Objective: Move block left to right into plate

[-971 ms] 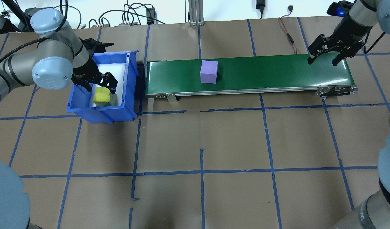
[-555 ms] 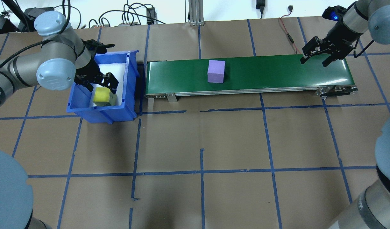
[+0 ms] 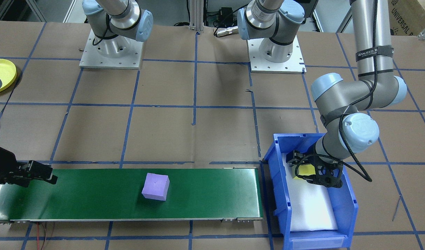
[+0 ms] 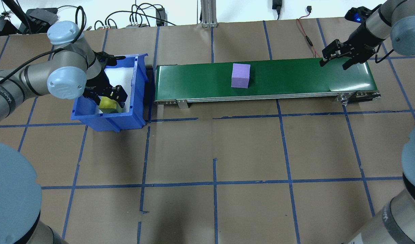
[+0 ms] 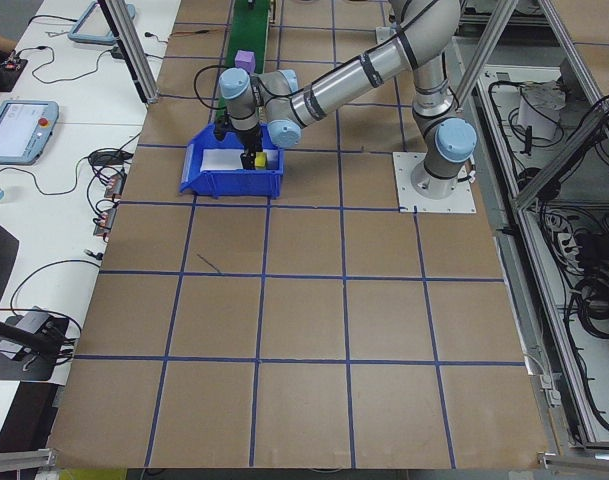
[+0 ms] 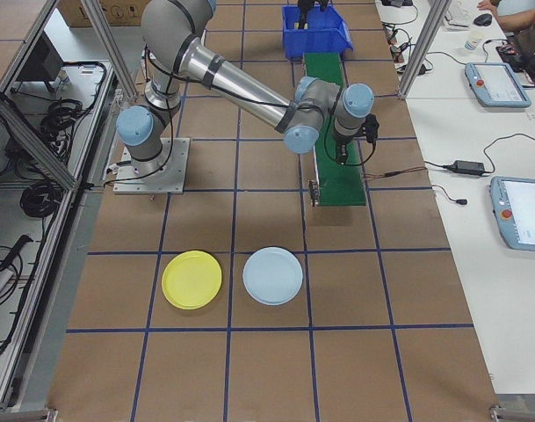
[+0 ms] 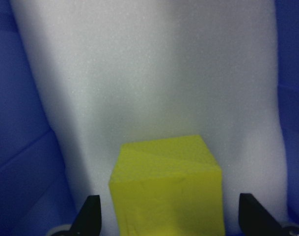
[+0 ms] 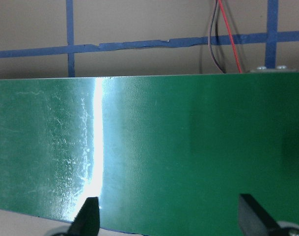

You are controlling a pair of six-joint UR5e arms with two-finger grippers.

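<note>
Now | left tool (image 4: 107, 96) spread, straddling yellow block (image 7: 168, 189) | right tool (image 4: 333, 58) spread over belt (image 4: 288, 78)

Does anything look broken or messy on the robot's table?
Nothing looks broken or spilled. The purple block sits upright on the green belt, and the yellow block is inside the blue bin. Only the blue tape lines look a little torn and patchy.
</note>
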